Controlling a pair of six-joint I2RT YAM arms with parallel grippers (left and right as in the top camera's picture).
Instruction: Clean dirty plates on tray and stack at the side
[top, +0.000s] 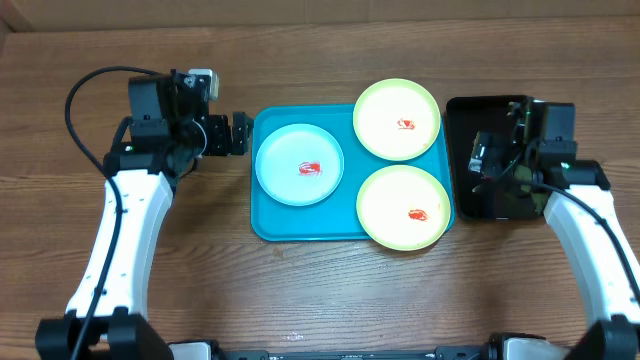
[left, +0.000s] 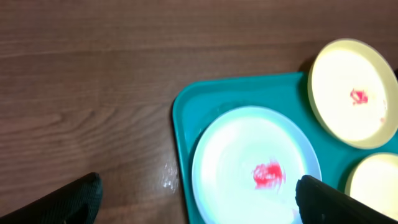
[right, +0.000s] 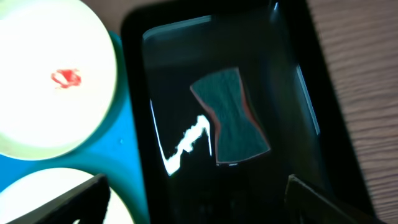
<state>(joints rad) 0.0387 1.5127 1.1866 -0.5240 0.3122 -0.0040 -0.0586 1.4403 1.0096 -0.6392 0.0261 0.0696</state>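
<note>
Turquoise tray: glossy plastic, rounded corners, raised rim, sitting on a wood-grain table.

Three round plates on it, each white in the centre with a small red smear:
- Blue-rimmed plate on the left, lying wholly inside the rim.
- Far yellow-green plate on the right, overhanging the tray's far rim.
- Near yellow-green plate overhanging the near rim.

Black tray just beside on the right, shiny. A bow-tie-shaped dark green pad with a reddish edge lies flat in it.

Left gripper over bare table at the tray's left edge, fingers spread, empty. Right gripper above the black tray, fingers spread, empty.
</note>
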